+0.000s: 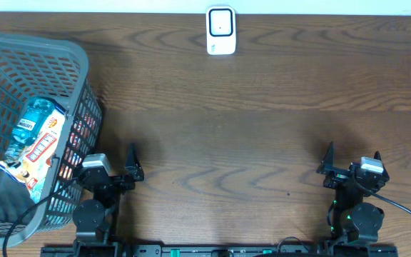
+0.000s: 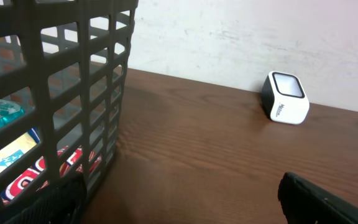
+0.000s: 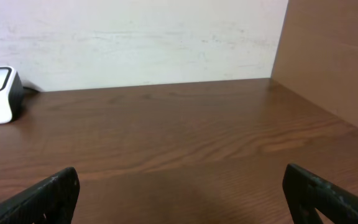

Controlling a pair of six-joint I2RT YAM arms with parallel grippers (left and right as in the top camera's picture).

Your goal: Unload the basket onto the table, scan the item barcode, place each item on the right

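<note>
**Grippers parked wide, goods in the basket, scanner across the desk**

Both arms sit folded at the near edge of the desk (image 1: 227, 143). The left gripper (image 1: 110, 165) is toward the near left corner and the right gripper (image 1: 352, 165) toward the near right. Each has its jaws spread wide with nothing between them, and the wrist views show only bare wood between the dark fingers. This reads as a ready stance, with both free to take an item.

The things to be scanned lie in the grey plastic basket (image 1: 84, 68) along the left edge of the desk, its near right corner just beside the left gripper. Inside, a bottle (image 1: 33, 118) of blue-green liquid lies on its side. A red and orange snack packet (image 1: 46, 146) rests against it on the side nearer the arm. A dark shape (image 1: 9, 200) fills the near end, and I cannot tell what it is. No barcode shows on any of them, so which face must be turned to the reader is unknown.

The white barcode scanner (image 1: 220, 30) stands at the middle of the far edge, its window on the upper face. It is well apart from the basket and from both grippers. Set centrally, it looks reachable by either arm.

By my judgement the task has not begun, since no item is lifted. The left arm is the likelier one to fetch an item, being next to the basket, and would have to come in over the tall lattice wall. The limp packet may crumple in a pinch, and the round bottle may roll.
</note>
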